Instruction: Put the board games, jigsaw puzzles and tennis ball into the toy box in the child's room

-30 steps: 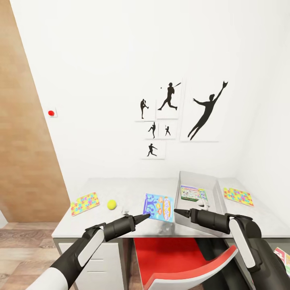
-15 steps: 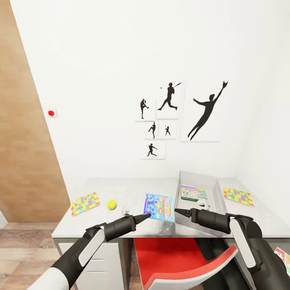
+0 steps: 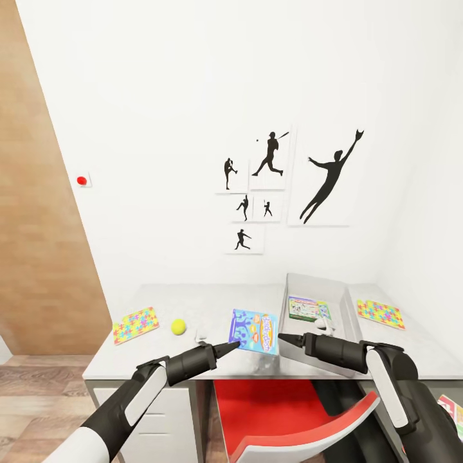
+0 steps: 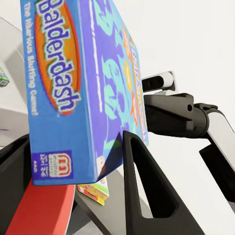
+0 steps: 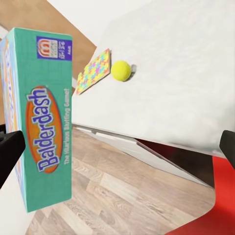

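My left claw (image 3: 236,346) is clamped on the flat blue "Balderdash" board game box (image 3: 254,330), pinching its edge and holding it tilted above the light grey desk top (image 3: 212,302). My right claw (image 3: 283,337) sits just beside the box's other edge; whether its fingers are apart I cannot tell. Beyond it, the shallow grey toy tray (image 3: 334,297) holds a green-edged game box (image 3: 308,308). A small yellow-green ball (image 3: 179,326) lies beside one multicolour puzzle box (image 3: 136,324); another puzzle box (image 3: 381,314) lies right of the tray.
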Motion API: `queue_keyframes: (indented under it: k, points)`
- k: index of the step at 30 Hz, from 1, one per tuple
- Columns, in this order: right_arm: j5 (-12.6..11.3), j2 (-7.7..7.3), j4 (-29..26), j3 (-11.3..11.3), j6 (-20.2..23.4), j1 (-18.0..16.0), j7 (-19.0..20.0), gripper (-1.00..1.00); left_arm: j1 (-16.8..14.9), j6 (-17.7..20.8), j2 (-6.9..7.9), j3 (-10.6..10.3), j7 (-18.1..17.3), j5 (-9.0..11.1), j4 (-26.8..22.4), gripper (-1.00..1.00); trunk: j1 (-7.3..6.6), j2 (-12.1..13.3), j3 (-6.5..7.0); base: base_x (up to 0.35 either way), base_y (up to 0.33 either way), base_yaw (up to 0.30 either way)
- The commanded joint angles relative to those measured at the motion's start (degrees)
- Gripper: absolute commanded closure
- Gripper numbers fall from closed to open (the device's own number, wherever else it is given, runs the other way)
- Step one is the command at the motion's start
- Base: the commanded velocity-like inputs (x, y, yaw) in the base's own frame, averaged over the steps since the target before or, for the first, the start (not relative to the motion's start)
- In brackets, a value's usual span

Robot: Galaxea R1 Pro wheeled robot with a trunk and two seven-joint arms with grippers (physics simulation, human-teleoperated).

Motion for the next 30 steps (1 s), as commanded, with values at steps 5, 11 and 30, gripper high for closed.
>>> queue_keyframes:
  k: [5,11,30]
  points:
    - [0.2,0.03,0.0,2.8,0.3,0.0,0.4,-1.00,0.0,0.9,0.07,-0.6,-0.1,0.8,0.0,1.00,0.02,0.0,-0.02,0.000,0.000,0.000]
    - [0.2,0.02,0.0,2.8,0.3,0.0,0.4,-1.00,0.0,0.9,0.09,-0.5,-0.1,0.8,0.2,1.00,0.02,0.0,-0.02,0.000,0.000,0.000]
    - [0.2,0.02,0.0,2.7,0.3,0.0,0.5,-1.00,0.0,0.8,0.20,-0.4,-0.3,0.8,1.8,1.00,0.02,0.0,-0.02,0.000,0.000,0.000]
